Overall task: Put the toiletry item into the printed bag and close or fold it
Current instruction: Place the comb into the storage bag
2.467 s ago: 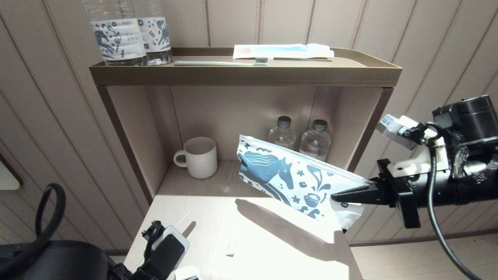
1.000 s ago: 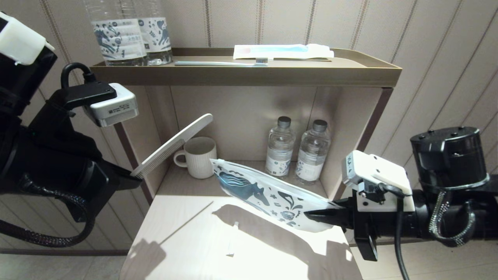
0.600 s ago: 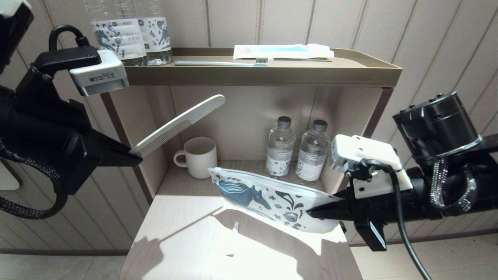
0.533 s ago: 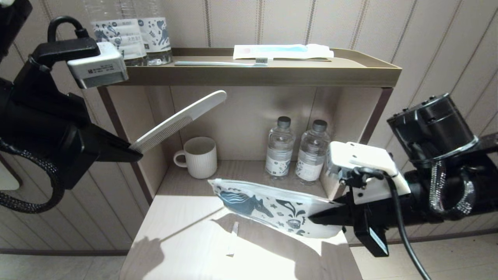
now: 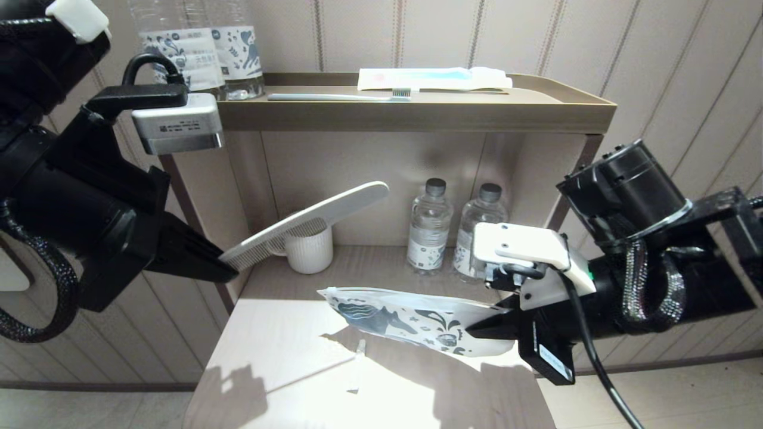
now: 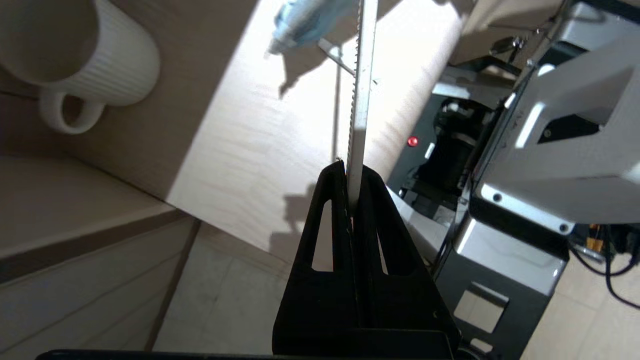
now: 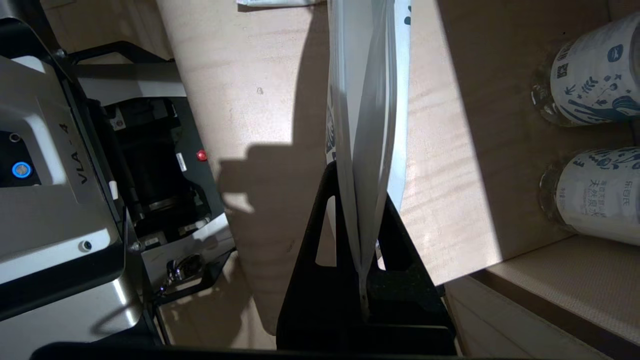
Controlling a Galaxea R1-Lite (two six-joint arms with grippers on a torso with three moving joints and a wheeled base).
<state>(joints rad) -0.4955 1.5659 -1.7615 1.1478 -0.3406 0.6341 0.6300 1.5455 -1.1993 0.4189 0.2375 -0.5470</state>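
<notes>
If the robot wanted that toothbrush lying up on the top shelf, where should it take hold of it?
Probably mid-handle, coming down from above. The toothbrush lies flat along the top tray, its long thin handle bare, bristles at the end toward the wrapped packet. The tray's raised rim blocks a front approach. Both grippers are busy: left holds the comb, right the printed bag.

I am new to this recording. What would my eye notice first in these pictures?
First, the white comb, pinched at its toothed end by the left gripper and held in the air before the mug. Next, the printed bag, clamped at one end by the right gripper above the table.
</notes>
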